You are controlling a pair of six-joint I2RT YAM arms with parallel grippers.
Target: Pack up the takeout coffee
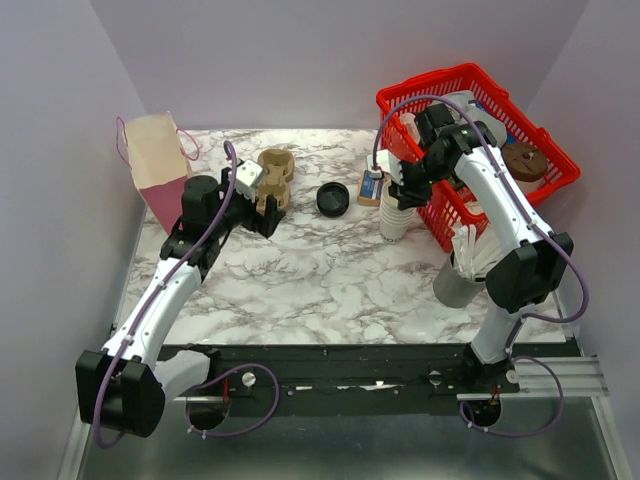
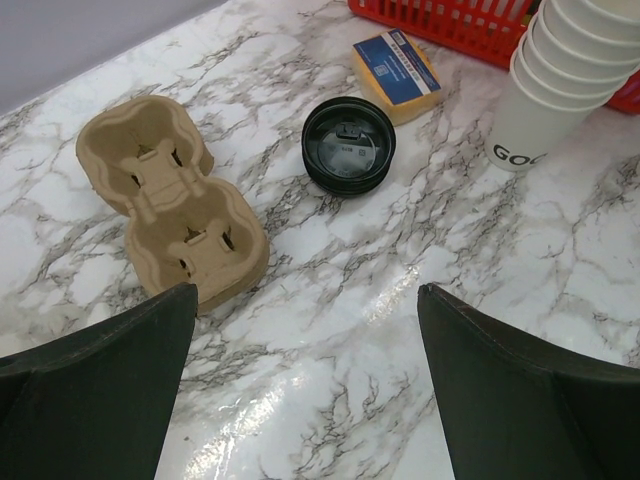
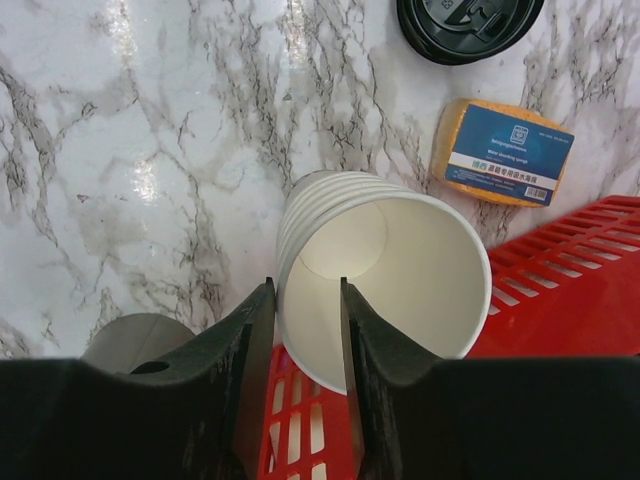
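Currently the right gripper (image 3: 306, 292) hangs over the stack of white paper cups (image 1: 396, 222), which stands on the marble table (image 2: 330, 340) just beside the red basket (image 1: 452, 92). Its two fingers stand close to each other, one outside and one inside the rim of the top cup (image 3: 410, 270), and this cup sits straight in the others. The wall of the cup is between the fingers, but I cannot tell if they already press on it. The black lid (image 2: 347, 146) of the takeout coffee lies flat on the marble by itself, between the cardboard cup carrier (image 2: 170, 200) and a yellow sponge with a blue label (image 2: 397, 65), and the sponge is just beside it. The left gripper (image 2: 305, 295) is wide open and holds nothing. It hovers over the table near the carrier, with its fingers pointing toward the lid. A paper bag with pink handles (image 1: 155, 150) stands at the far left corner of the table. A gray container (image 1: 455, 285) with white pieces in it stands near the front side of the basket, beside the right arm.
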